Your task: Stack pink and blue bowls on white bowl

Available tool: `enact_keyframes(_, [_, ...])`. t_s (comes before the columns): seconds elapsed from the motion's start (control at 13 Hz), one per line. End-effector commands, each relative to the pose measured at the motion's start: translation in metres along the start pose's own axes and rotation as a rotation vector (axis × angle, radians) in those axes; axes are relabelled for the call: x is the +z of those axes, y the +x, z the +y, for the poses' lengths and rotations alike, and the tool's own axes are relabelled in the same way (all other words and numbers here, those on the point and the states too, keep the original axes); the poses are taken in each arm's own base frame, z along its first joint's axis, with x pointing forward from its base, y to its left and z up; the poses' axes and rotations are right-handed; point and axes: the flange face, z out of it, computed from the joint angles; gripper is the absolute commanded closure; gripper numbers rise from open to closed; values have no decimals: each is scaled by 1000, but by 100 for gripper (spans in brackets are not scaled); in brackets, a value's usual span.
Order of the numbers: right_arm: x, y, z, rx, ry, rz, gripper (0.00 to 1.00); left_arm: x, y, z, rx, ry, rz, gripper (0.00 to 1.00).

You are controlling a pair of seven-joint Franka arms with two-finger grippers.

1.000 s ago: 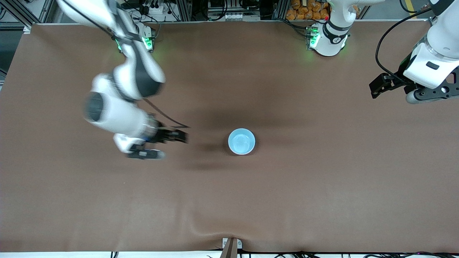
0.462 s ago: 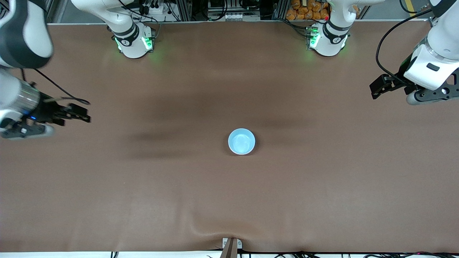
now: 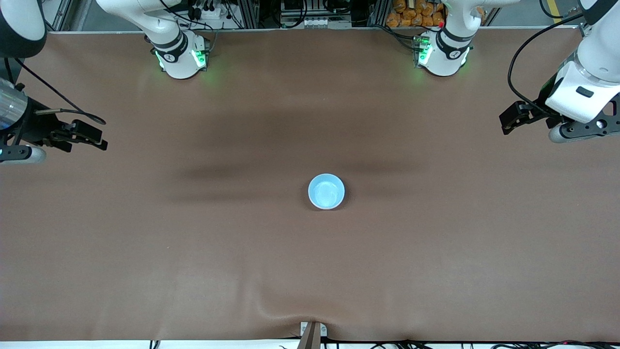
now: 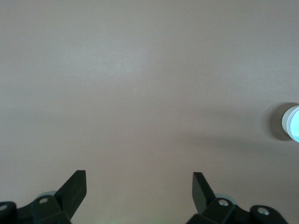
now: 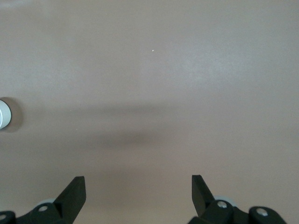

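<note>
Blue bowl (image 3: 326, 191) sits upright near mid-bench on the brown bench (image 3: 310, 271); only its blue inside shows from above, so any bowls nested under it cannot be told. Right hand (image 3: 85, 135) hangs over the right arm's end of the bench, fingers spread, empty. Left hand (image 3: 516, 116) waits over the left arm's end, fingers spread, empty.
</note>
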Motion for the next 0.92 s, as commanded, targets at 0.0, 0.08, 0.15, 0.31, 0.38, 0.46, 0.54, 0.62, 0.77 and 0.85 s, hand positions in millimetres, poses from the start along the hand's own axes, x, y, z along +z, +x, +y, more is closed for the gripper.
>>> enact_keyframes(0.0, [-22,-13,-10,-6,-63,31,0,-4,3,-2,-2,-15,-6,0])
enact_keyframes(0.08, [-26,-17,-11,-8,-72,26,0,-4,3,-1,-1,-15,-6,0])
enact_keyframes(0.15, [-27,-20,-5,3,-77,9,0,-4,3,-1,-2,-16,-4,0])
enact_keyframes(0.31, [-38,-24,2,10,-83,2,0,-5,3,0,-5,-16,-3,0])
enact_keyframes(0.38, [-47,-25,-1,6,-88,14,0,-9,4,2,-3,-19,6,0])
enact_keyframes(0.46, [-49,-24,0,5,-92,15,0,-10,7,2,-2,-21,9,0])
enact_keyframes(0.54, [-51,-25,0,5,-96,17,0,-11,8,2,-3,-23,12,0])
enact_keyframes(0.62, [-51,-25,1,5,-96,17,0,-10,9,2,-5,-22,10,0])
enact_keyframes(0.77, [-55,-25,1,3,-95,18,0,-9,9,0,-8,-21,7,0])
enact_keyframes(0.85, [-56,-25,0,-3,-95,18,0,-7,9,-2,-4,-17,3,0])
